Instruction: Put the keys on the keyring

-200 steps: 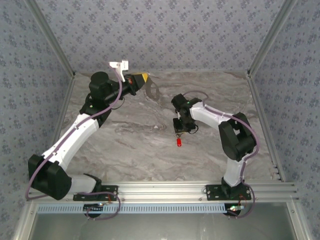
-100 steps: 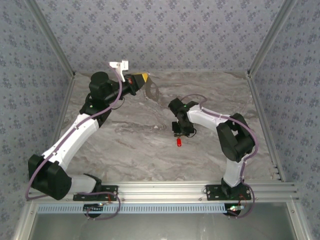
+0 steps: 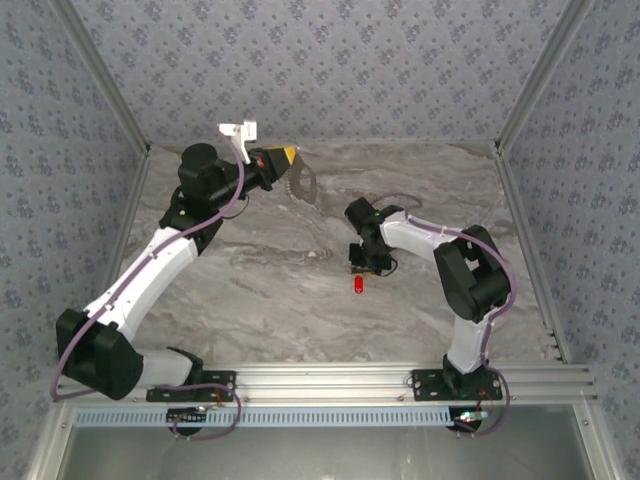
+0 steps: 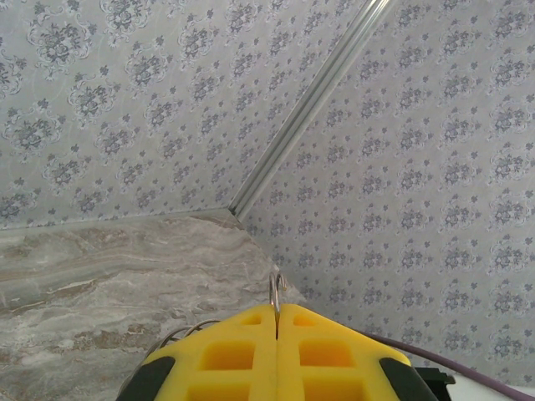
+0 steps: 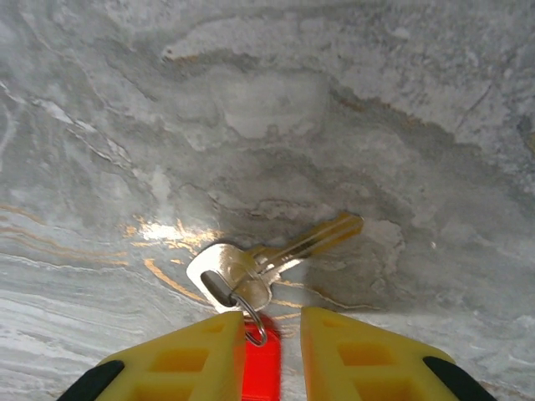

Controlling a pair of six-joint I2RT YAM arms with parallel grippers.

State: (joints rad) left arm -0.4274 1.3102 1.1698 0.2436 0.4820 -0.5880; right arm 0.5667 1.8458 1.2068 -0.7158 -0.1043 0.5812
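Left gripper: one keyring (image 3: 306,184); marble: one red key (image 3: 358,287).

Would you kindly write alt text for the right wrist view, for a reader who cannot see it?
A key lies on the marble table, linked by a small ring to a red tag seen between the right gripper's parted yellow fingers.

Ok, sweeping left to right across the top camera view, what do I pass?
Left arm's black shoulder housing → left gripper with yellow fingers → broad grey-brown patch on the marble → tiny bright red oblong key tag → right arm's black elbow housing.
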